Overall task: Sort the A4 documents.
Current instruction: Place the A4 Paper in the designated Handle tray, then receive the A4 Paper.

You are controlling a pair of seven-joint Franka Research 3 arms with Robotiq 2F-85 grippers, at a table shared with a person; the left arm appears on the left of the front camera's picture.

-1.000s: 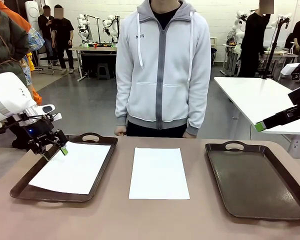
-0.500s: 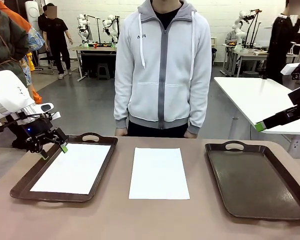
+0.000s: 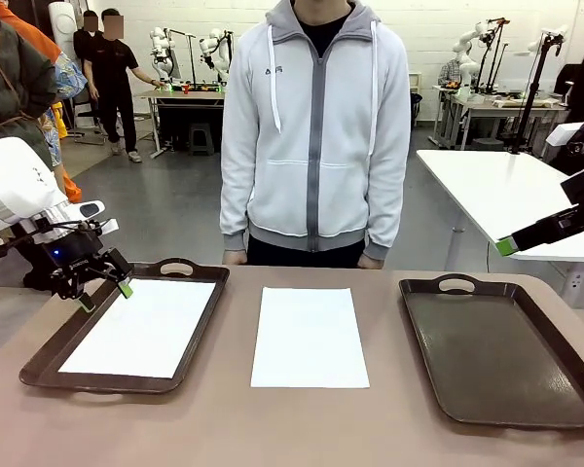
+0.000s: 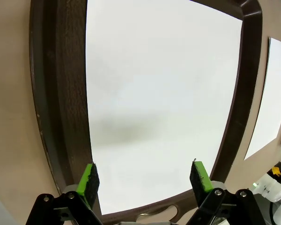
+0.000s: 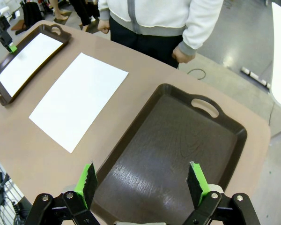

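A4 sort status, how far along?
Done: one white A4 paper sheet lies flat in the left dark brown tray. In hand: nothing; the left gripper hangs open over that tray's far end, the right gripper open above the right brown tray. Left: the second white sheet on the tan table between the trays.

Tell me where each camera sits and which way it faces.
Front view: fixed between the arms, facing the person in a grey zip hoodie across the table; left gripper and right gripper show.
Left wrist view: above the left dark brown tray, looking down on its white A4 sheet past open jaws.
Right wrist view: above the empty right dark brown tray, open jaws below.
Shared: all show the loose white A4 sheet between trays.
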